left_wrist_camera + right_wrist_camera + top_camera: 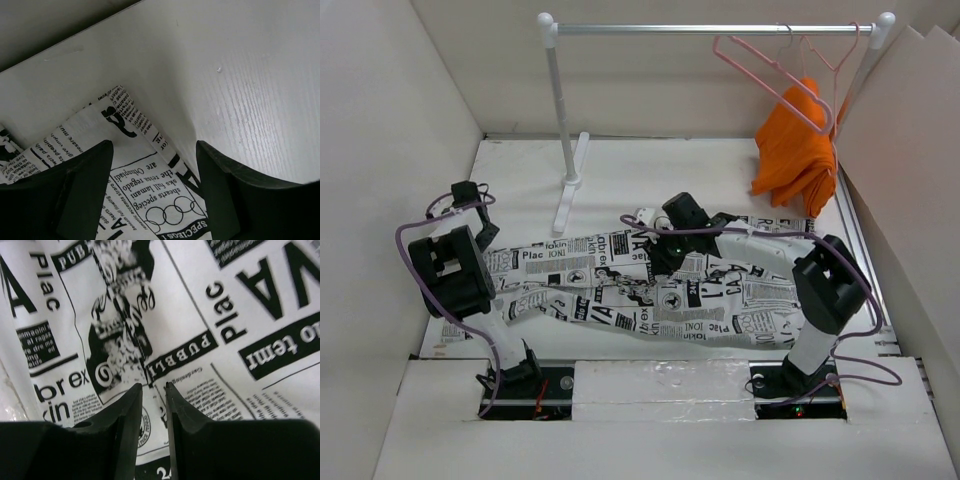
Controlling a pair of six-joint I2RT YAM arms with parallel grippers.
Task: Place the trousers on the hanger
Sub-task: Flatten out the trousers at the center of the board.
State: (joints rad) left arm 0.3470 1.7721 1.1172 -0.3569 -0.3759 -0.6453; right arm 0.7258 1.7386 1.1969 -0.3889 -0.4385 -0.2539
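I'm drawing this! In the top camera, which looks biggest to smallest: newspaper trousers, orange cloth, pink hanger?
1. Trousers, biggest by far.
2. Orange cloth.
3. Pink hanger: spans about as wide as the cloth, but only thin lines, so those two are close.

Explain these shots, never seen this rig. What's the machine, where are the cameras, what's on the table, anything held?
Two robot arms sit bolted at the near edge of a table. The wide picture is from a fixed camera above and behind them; the other two are from cameras on each wrist. Newspaper-print trousers lie across it. A rack behind carries two pink hangers and an orange cloth. The left gripper is open over one trouser end, holding nothing. The right gripper looks closed on a fold near the middle.
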